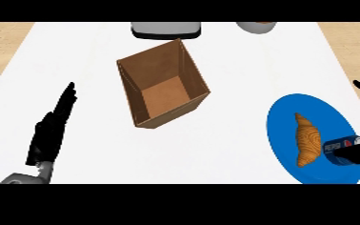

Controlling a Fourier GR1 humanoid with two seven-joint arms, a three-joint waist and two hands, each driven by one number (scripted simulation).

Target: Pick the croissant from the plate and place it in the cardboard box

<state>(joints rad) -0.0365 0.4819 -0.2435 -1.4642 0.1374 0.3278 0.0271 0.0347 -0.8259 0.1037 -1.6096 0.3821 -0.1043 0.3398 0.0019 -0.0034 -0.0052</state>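
Note:
A golden croissant lies lengthwise on a blue plate at the right of the white counter. An open cardboard box, nothing inside it, stands tilted at the centre, well left of the plate. My left hand rests open at the lower left, fingers straight and pointing away, apart from the box. Only two small black parts of my right hand show at the right edge, one above the plate and one at its right side, not touching the croissant.
A blue soda can lies on the plate's right side, beside the croissant. A grey and black appliance and a grey bowl stand at the counter's far edge. Wooden floor shows past both side edges.

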